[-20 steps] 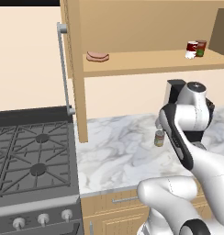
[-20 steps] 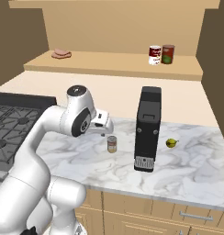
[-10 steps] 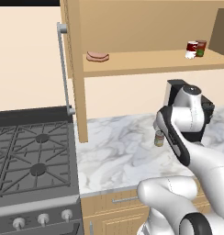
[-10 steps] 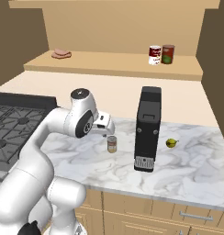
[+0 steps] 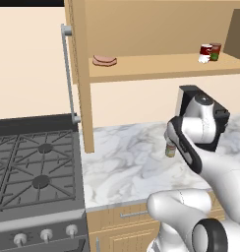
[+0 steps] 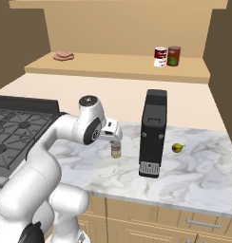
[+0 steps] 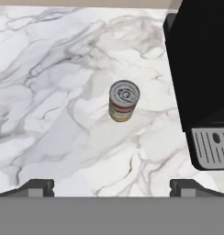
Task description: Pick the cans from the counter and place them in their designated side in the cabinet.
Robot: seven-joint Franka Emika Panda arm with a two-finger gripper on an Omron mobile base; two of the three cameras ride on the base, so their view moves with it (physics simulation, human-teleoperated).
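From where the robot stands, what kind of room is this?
Most likely a home kitchen: a black gas stove beside a white marble counter, a light-wood wall cabinet with cans on its shelf, and a black coffee machine.

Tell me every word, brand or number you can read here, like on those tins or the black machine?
None can be read.
Grey-olive can on the counter: yellowish label, too blurred.
Red can with the white band in the cabinet: too small.
Darker red can: too small.
Black machine: no lettering visible.
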